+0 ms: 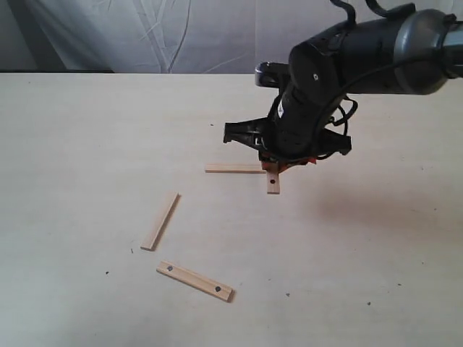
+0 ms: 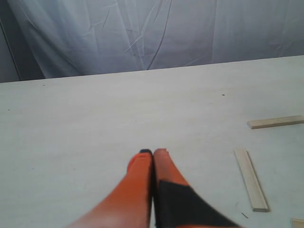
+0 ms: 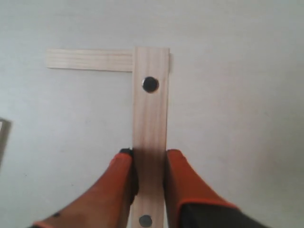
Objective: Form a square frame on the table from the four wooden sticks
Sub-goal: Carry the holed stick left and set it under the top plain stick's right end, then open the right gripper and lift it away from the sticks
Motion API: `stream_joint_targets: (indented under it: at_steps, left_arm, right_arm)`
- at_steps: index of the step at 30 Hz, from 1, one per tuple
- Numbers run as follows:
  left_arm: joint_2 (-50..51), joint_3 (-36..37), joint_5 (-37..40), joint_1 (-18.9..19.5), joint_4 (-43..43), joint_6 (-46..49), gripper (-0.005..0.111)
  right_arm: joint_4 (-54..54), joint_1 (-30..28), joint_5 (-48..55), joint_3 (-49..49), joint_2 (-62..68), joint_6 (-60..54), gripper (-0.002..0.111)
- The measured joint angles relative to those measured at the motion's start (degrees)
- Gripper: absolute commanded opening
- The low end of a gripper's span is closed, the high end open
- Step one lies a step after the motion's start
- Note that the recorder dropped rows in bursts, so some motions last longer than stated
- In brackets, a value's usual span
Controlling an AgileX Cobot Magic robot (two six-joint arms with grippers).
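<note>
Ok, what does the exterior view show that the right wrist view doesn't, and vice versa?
Only the exterior view: the loose holed stick lying apart nearest the camera, and the white curtain behind the table. Only the right wrist view: the right hand with its fingers pressed on both edges of the held stick, whose end is still above the plain stick; in the exterior view the hand hides that end. Both: the held stick, the plain stick, the table.
</note>
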Motion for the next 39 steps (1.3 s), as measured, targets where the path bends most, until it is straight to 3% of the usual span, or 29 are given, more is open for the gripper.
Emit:
stream_joint_targets:
  at_steps: [8,21,23,26,28,36,39]
  left_arm:
    - [0.0,0.0,0.0,0.0,0.0,0.0,0.0]
    - [0.0,0.0,0.0,0.0,0.0,0.0,0.0]
    - [0.0,0.0,0.0,0.0,0.0,0.0,0.0]
    - [0.0,0.0,0.0,0.0,0.0,0.0,0.0]
    - [0.0,0.0,0.0,0.0,0.0,0.0,0.0]
    - [0.0,0.0,0.0,0.0,0.0,0.0,0.0]
    - [0.0,0.0,0.0,0.0,0.0,0.0,0.0]
  right_arm:
    - [1.2,0.0,1.7,-6.4,8.6,-3.4,0.001]
    - [2.0,0.0,-0.3,-7.0,13.4,-3.6,0.001]
    - [2.0,0.0,-1.0,-7.0,13.4,-3.6,0.006]
    - [2.0,0.0,-1.0,-7.0,13.4,-1.7,0.035]
    - [2.0,0.1,-1.0,-7.0,13.4,-0.8,0.04]
    - [2.1,0.1,-0.6,-7.0,11.6,0.3,0.04]
    - [2.8,0.0,1.2,-7.0,7.8,-1.4,0.032]
